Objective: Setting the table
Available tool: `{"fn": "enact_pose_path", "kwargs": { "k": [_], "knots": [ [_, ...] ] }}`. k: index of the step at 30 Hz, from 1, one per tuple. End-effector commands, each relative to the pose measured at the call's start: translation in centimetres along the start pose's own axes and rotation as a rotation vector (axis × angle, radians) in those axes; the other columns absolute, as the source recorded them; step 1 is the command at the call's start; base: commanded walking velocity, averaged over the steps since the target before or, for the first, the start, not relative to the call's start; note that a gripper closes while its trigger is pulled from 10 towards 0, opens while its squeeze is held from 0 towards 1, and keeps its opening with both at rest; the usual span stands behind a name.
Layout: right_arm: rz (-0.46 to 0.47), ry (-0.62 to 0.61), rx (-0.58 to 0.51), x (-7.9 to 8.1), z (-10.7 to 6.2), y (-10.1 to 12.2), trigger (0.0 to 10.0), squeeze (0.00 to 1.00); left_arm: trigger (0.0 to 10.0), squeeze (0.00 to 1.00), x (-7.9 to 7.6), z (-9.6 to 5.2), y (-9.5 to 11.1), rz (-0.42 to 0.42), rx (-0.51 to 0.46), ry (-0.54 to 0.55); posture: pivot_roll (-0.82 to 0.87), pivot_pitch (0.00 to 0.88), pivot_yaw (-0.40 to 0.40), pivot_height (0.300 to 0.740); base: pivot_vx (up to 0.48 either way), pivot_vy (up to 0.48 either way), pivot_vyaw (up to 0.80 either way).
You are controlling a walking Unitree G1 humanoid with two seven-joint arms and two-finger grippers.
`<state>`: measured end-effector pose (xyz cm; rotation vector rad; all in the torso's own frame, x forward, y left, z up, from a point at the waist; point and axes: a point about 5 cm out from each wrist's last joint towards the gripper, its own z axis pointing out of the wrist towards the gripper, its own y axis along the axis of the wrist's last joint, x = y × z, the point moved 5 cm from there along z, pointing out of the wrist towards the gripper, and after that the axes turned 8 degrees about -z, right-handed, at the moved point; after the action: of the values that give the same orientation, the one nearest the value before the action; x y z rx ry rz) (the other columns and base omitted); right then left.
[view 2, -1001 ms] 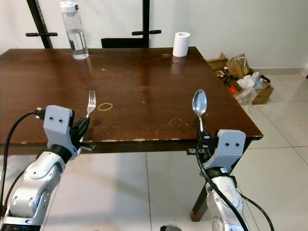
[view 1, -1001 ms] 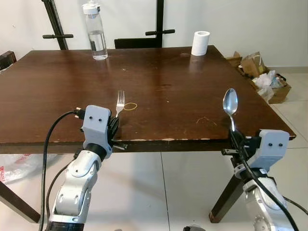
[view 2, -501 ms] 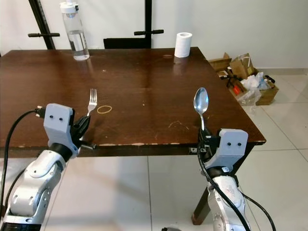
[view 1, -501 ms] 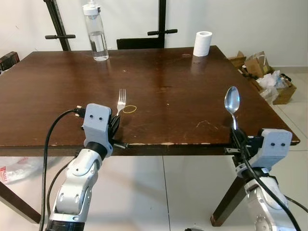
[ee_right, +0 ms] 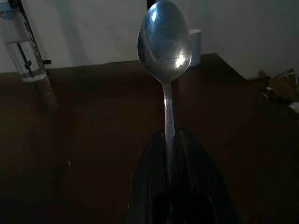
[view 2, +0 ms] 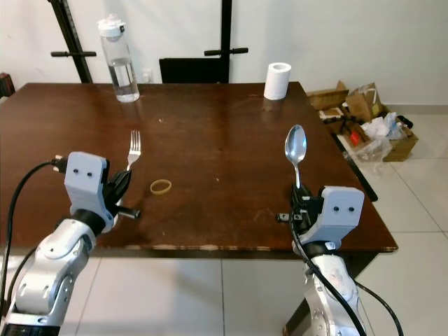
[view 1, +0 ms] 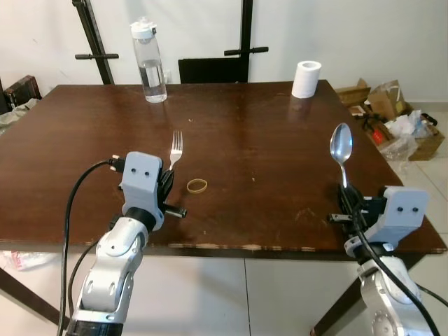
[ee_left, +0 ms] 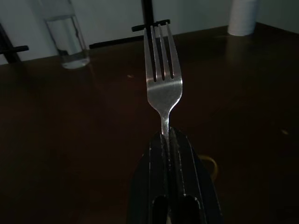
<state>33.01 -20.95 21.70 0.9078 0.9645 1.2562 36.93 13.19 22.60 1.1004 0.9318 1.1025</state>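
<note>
- The left gripper [view 1: 166, 187] hovered over the near left part of the dark wooden table [view 1: 266, 119], its two black fingers [ee_left: 180, 154] pressed together on the handle of a fork [view 1: 175, 149].
- The fork stood with its tines pointing up and away from the robot, its head clear of the fingertips, above the table surface.
- The right gripper [view 1: 346, 199] was held over the near right part of the table, close to the right edge, and its fingers [ee_right: 189, 158] were clamped on the stem of a spoon [view 1: 341, 149].
- The spoon was held nearly level, bowl at the far end, with the bowl well beyond the gripper.
- A small yellowish rubber band [view 1: 197, 185] lay flat on the table just beside the left gripper, between the two arms but much nearer the left one.
- A clear water bottle [view 1: 150, 63] with a white cap stood upright near the far edge, towards the left.
- A white paper roll [view 1: 306, 78] stood on end near the far right corner.
- A dark chair back [view 1: 213, 70] showed behind the table's far edge, and cardboard boxes with crumpled bags [view 1: 392, 119] sat on the tiled floor to the right.
</note>
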Motion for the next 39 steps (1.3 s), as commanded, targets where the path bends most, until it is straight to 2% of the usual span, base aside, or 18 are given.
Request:
{"fn": "enact_pose_path", "kwargs": {
  "k": [1, 19, 39],
  "knots": [
    [0.001, -0.014, -0.002, -0.29, -0.12, -0.08, 10.0, 0.0, 10.0, 0.0, 0.3, -0.23, -0.72, -0.003, 0.025, 0.011, -0.01, 0.108, 0.102, 0.732, 0.0, 0.0, 0.0],
    [-0.012, -0.048, 0.016, -0.74, 0.01, -0.44, 10.0, 0.0, 10.0, 0.0, 0.37, -0.17, -0.8, -0.012, 0.029, 0.015, -0.01, 0.109, 0.104, 0.74, 0.0, 0.0, 0.0],
    [-0.011, -0.036, 0.024, -0.5, -0.03, -0.64, 10.0, 0.0, 10.0, 0.0, 0.43, -0.12, -0.89, -0.02, 0.036, 0.018, -0.01, 0.108, 0.104, 0.74, -0.412, 0.0, 0.0]
  ]
}}
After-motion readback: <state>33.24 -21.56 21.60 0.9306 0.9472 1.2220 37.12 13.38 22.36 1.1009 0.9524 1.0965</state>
